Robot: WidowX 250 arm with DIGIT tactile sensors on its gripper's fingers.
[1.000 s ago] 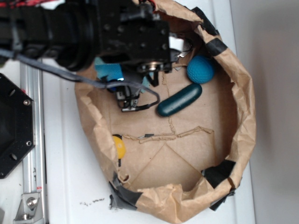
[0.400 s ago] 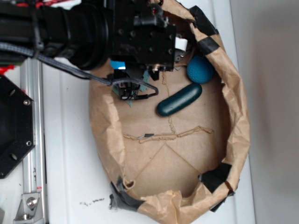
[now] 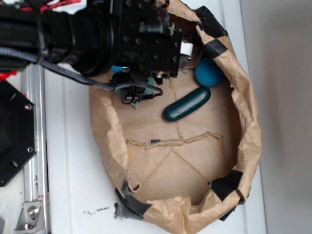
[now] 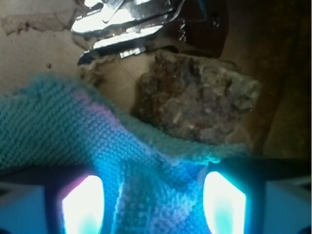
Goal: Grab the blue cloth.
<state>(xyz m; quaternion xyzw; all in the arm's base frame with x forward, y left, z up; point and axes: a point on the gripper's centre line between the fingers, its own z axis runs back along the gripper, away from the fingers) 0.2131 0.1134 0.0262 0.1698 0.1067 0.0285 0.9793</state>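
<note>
A pale teal-blue terry cloth [image 4: 97, 146] fills the lower half of the wrist view, its woven surface bunched and rising in a fold between the two glowing gripper fingers [image 4: 83, 204]. The gripper [image 4: 153, 207] is still wide open and starting to close on the cloth, with fabric bunched in the wide gap between the fingers. Beyond the cloth lies a rough brownish lump [image 4: 195, 105], and behind that a shiny metal piece [image 4: 126, 24]. In the exterior view, only a small blue sliver of the cloth [image 3: 119, 69] shows beneath the black robot arm [image 3: 97, 34], at the upper left of a crumpled brown paper bag [image 3: 248, 136] lying open on a white table [image 3: 68, 185]. Inside the bag, a dark teal oblong case [image 3: 186, 104] lies near a round textured blue ball [image 3: 209, 72].
</note>
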